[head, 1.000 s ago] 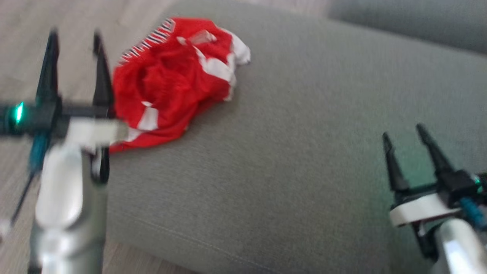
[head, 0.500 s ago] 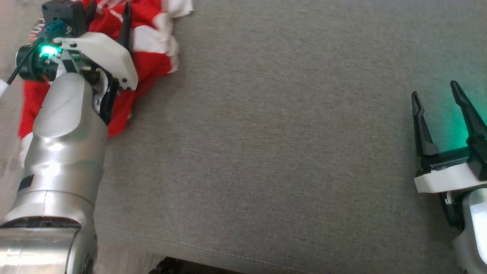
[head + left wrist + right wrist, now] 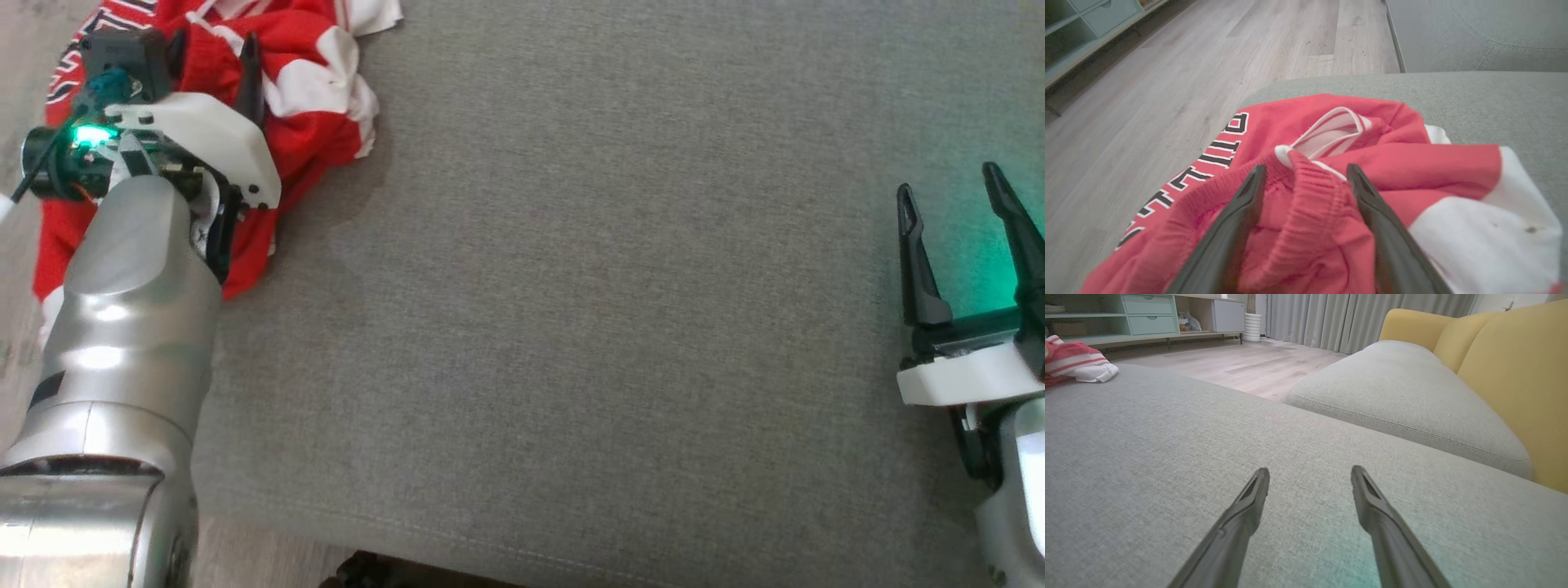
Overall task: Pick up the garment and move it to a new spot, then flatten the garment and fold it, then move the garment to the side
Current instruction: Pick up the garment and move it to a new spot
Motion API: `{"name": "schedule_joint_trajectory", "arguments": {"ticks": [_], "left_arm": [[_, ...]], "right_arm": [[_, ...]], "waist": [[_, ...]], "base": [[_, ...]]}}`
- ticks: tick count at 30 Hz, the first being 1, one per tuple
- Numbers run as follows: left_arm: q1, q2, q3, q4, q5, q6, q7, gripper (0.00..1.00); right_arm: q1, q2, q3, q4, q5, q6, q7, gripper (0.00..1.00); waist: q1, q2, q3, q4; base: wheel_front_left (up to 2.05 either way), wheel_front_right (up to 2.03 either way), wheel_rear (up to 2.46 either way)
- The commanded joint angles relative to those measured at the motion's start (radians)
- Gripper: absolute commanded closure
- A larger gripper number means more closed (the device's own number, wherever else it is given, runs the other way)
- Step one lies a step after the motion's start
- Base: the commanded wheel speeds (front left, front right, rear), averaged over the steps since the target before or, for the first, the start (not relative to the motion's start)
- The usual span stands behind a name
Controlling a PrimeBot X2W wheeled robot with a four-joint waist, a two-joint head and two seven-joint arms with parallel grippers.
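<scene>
Red-and-white garment (image 3: 310, 98) lies crumpled at upper left of the head view, at the edge of the grey cushion (image 3: 571, 327). L gripper (image 3: 1306, 168) is on it, fingers spread wide, straddling a ribbed fold, not clamped. R gripper (image 3: 949, 181), lower right, fingers apart over bare cushion.

I see my right end effector (image 3: 1310, 471) spread wide above the grey cushion (image 3: 1147, 449) (green glow on the fabric beneath); the red-and-white garment (image 3: 1075, 363) lies well apart, at this view's far left.
</scene>
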Motion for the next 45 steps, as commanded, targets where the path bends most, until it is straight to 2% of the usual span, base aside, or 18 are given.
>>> {"name": "schedule_joint_trajectory", "arguments": {"ticks": [1,6,7,8,9,10,18,24,28,34,40,45], "left_arm": [[-0.026,0.053,0.006,-0.016,-0.007,0.006,-0.031,0.00],[-0.028,0.041,-0.007,0.000,-0.007,0.005,-0.051,0.00],[-0.029,0.039,-0.010,0.005,-0.008,0.004,-0.052,0.06],[-0.030,0.039,-0.013,0.010,-0.008,0.003,-0.056,0.52],[-0.031,0.038,-0.016,0.009,-0.008,0.001,-0.067,0.94],[-0.033,0.038,-0.018,0.010,-0.010,-0.001,-0.078,1.00],[-0.089,0.047,-0.028,-0.029,-0.042,-0.019,-0.149,1.00],[-0.156,0.063,-0.098,-0.117,-0.032,-0.026,-0.153,1.00],[-0.178,0.053,-0.209,-0.209,-0.058,-0.026,-0.113,1.00],[-0.207,0.098,-0.382,-0.352,-0.166,-0.026,-0.006,1.00],[-0.247,0.118,-0.446,-0.421,-0.258,-0.026,0.039,1.00],[-0.237,0.080,-0.483,-0.419,-0.281,-0.026,0.007,1.00]], "right_arm": [[0.026,-0.003,0.018,-0.025,-0.006,0.008,-0.005,0.00],[0.024,-0.008,0.022,-0.025,-0.008,0.008,-0.005,0.00],[0.021,-0.009,0.024,-0.023,-0.008,0.008,-0.005,0.00],[0.019,-0.009,0.026,-0.022,-0.008,0.008,-0.005,0.00],[0.016,-0.008,0.029,-0.022,-0.008,0.008,-0.005,0.00],[0.013,-0.007,0.032,-0.021,-0.009,0.008,-0.005,0.00],[0.008,0.046,0.052,0.003,0.002,0.008,-0.005,0.00],[0.020,0.120,0.066,0.024,0.013,0.008,-0.005,0.00],[0.048,0.161,0.071,0.033,0.024,0.008,-0.005,0.00],[0.082,0.193,0.084,0.029,0.047,0.008,-0.005,0.00],[0.088,0.197,0.118,0.013,0.117,0.008,-0.005,0.00],[0.083,0.197,0.134,-0.004,0.149,0.008,-0.005,0.00]], "waist": [[0.0001,0.0000,-0.008,0.015],[0.0001,0.0000,-0.008,0.028],[0.0001,0.0000,-0.008,0.029],[0.0001,0.0000,-0.009,0.029],[0.0001,0.0000,-0.010,0.028],[0.0001,0.0000,-0.011,0.026],[0.0001,0.0000,-0.092,-0.012],[0.0001,0.0000,-0.220,-0.093],[0.0001,0.0000,-0.321,-0.182],[0.0001,0.0000,-0.427,-0.358],[0.0001,0.0000,-0.444,-0.529],[0.0001,0.0000,-0.419,-0.625]], "base": [[0.00,0.00,0.00],[0.00,0.00,0.00],[0.00,0.00,0.00],[0.00,0.00,0.00],[0.00,0.00,0.00],[0.00,0.00,0.00],[0.00,0.00,0.00],[0.00,0.00,0.00],[0.00,0.00,0.00],[0.00,0.00,0.00],[0.00,0.00,0.00],[0.00,0.00,0.00]]}}
